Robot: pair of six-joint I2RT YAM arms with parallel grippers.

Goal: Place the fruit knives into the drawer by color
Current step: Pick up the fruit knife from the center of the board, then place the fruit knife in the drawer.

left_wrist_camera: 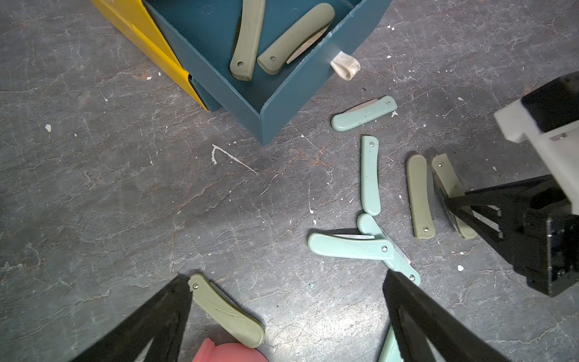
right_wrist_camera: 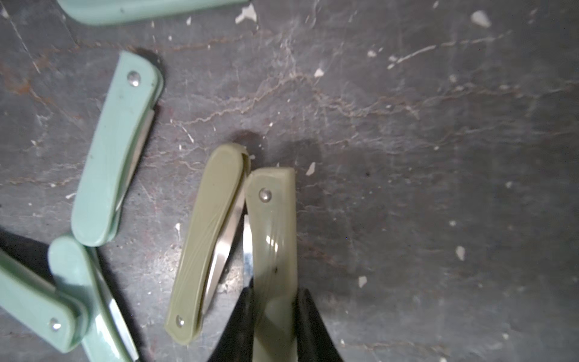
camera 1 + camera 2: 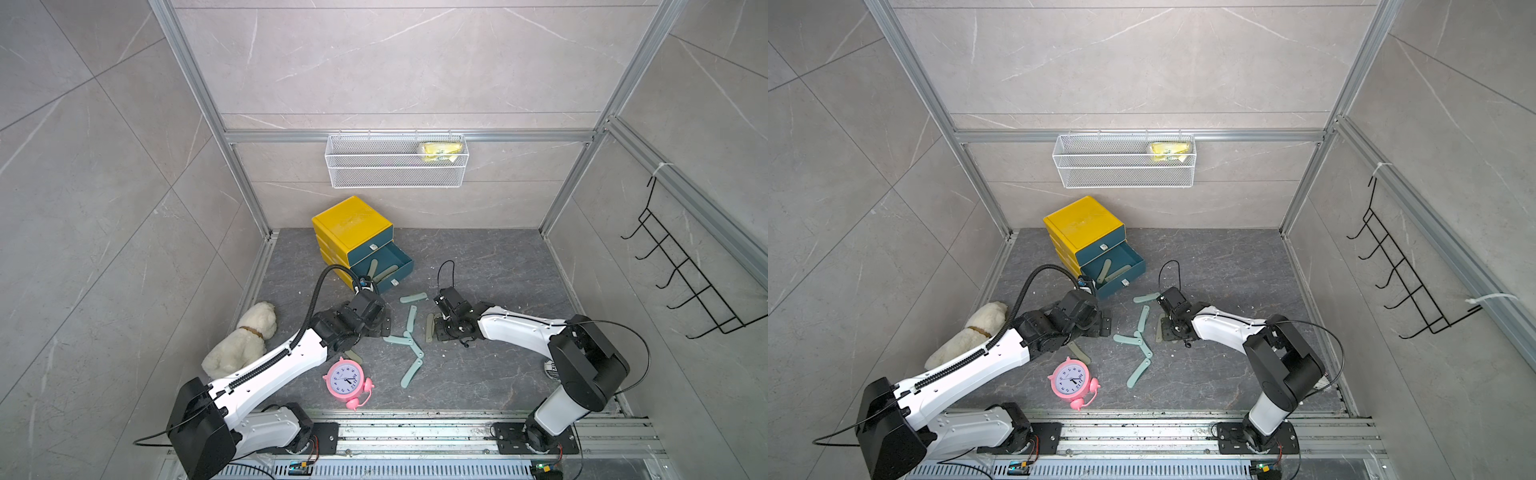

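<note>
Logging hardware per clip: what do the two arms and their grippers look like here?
Both arms: white shells, black joints. Left arm carries a ribbed black hose; right arm a thin black cable loop. The left gripper and right gripper have black tapered fingers.

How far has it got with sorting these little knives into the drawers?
Done: two olive-green folding knives already lie in the open teal drawer. In hand: the right gripper is shut on a third olive knife down at the dark table. The left gripper hangs open, empty. Left: two more olive knives and five mint-green knives lying on the table.
</note>
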